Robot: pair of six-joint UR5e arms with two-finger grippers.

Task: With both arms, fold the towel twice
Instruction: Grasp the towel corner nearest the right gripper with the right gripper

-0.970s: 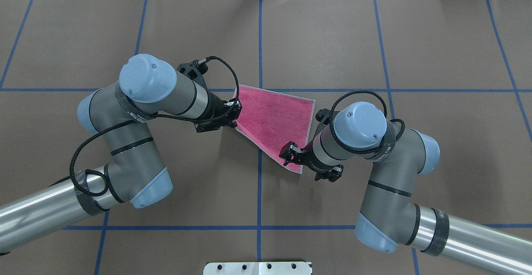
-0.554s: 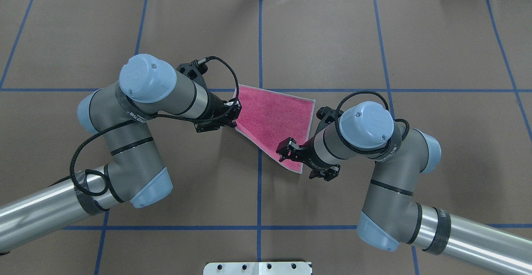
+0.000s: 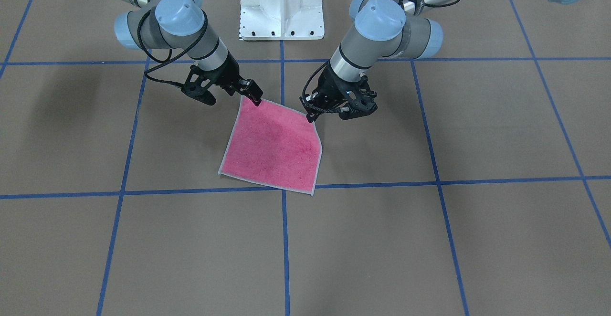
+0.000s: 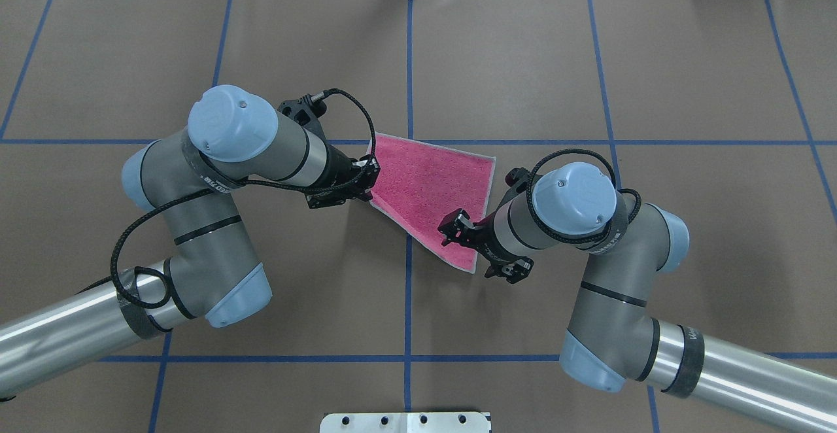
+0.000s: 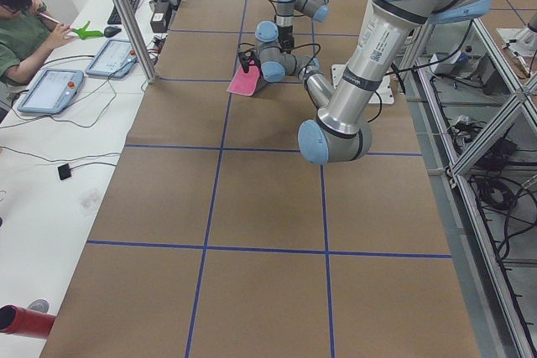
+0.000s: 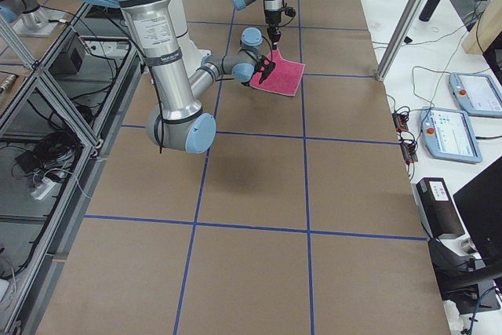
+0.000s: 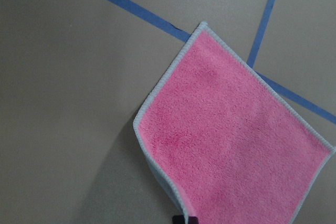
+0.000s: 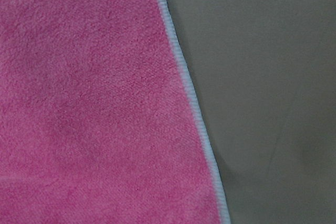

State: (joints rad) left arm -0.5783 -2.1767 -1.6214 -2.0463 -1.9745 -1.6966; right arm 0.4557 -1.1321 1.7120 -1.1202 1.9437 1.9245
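The towel (image 4: 431, 191) lies pink face up near the table's middle, with a pale stitched border. It also shows in the front view (image 3: 272, 149) and both wrist views (image 7: 236, 145) (image 8: 89, 103). My left gripper (image 4: 370, 184) (image 3: 311, 117) is shut on the towel's near left corner and holds it slightly raised, so that edge curls under. A dark fingertip (image 7: 181, 219) shows at that corner. My right gripper (image 4: 453, 231) (image 3: 256, 100) sits low at the towel's near right corner. Its jaws are open, so it does not grip.
The brown table covering (image 4: 588, 60) carries a grid of blue tape lines. The white pedestal (image 3: 281, 5) stands at the robot's side of the table. An operator (image 5: 21, 23) sits with tablets at a side desk beyond the table edge.
My right wrist and elbow have shifted slightly, and the gripper has moved a little farther onto the towel. The towel and my left arm have not moved.
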